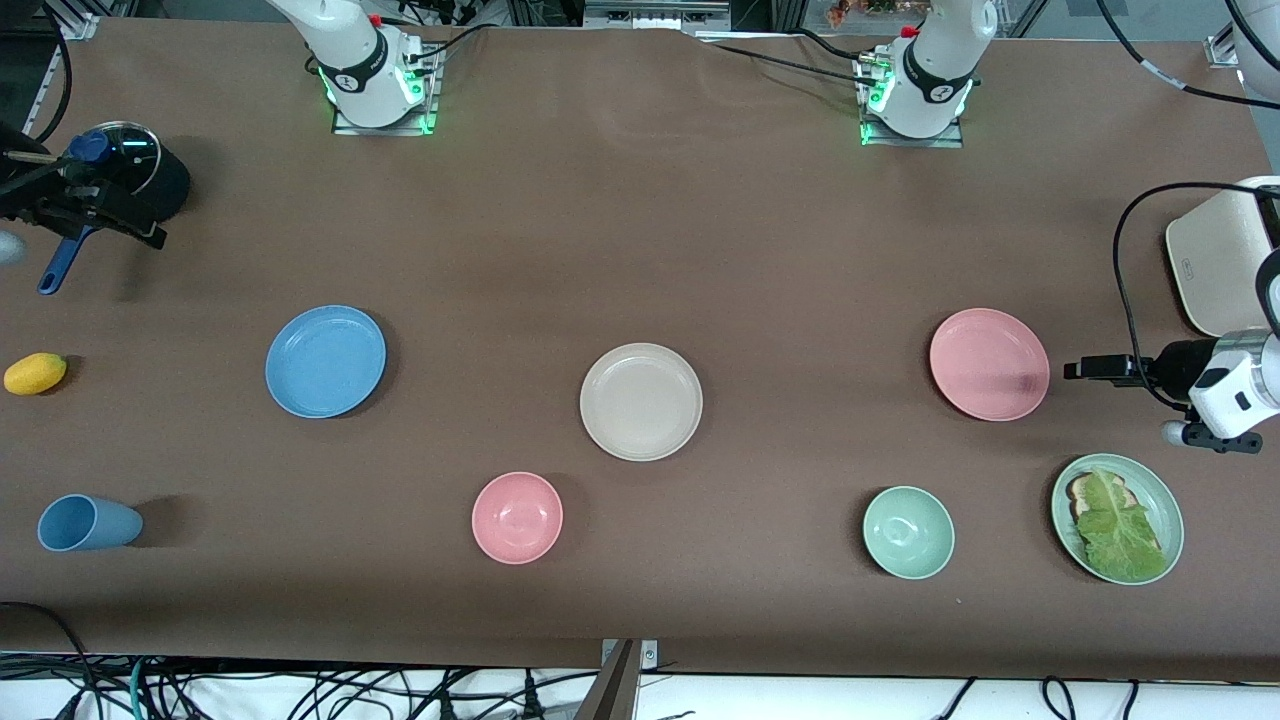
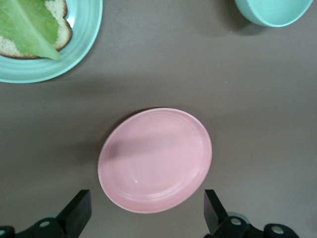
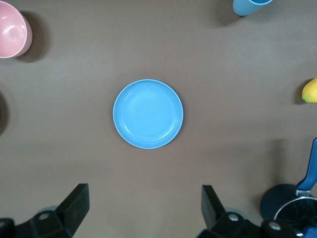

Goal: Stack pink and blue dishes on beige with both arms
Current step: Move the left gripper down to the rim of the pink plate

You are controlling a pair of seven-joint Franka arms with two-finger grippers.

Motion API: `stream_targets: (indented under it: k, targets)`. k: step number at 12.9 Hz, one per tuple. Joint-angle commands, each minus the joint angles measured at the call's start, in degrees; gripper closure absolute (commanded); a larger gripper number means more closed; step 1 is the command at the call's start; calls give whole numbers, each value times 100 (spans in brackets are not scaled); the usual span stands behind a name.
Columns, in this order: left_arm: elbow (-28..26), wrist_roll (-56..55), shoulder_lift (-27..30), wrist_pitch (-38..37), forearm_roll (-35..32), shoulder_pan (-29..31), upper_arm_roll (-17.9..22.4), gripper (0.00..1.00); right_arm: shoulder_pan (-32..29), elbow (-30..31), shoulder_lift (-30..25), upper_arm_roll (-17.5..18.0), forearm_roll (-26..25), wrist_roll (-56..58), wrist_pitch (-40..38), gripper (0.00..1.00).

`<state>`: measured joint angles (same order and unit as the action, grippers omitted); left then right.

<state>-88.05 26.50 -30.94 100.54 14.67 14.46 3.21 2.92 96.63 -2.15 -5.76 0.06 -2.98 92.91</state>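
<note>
Beige plate (image 1: 641,401): we saw it flat at mid-table, bare, between the two coloured plates and well apart from each.
Blue plate (image 1: 325,360): we found it flat toward the right arm's end of the table, untouched.
Pink plate (image 1: 989,364): it lay flat toward the left arm's end, farther from the front camera than the lettuce plate (image 1: 1117,517).
Left gripper (image 2: 147,212): we saw it hanging above the table beside the pink plate, camera looking down, fingers (image 2: 79,210) spread wide apart and holding nothing.
Right gripper (image 3: 145,208): it hung near the lidded pan (image 1: 125,180), looking down at the blue plate, fingers (image 3: 77,206) likewise wide apart and empty.
</note>
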Motion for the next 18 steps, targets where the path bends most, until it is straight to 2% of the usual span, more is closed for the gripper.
stream_targets:
  k: [1, 10, 18]
  targets:
    - [-423, 671, -78, 448, 334, 240, -22, 0, -28, -13, -23, 14, 20, 7, -63, 0]
    - [-494, 1006, -799, 598, 791, 575, -13, 1, -28, -4, -32, 5, 20, 7, -71, 0]
    - [-924, 1261, -783, 941, 959, 628, -22, 1, -28, -4, -32, 5, 20, 7, -71, 0]
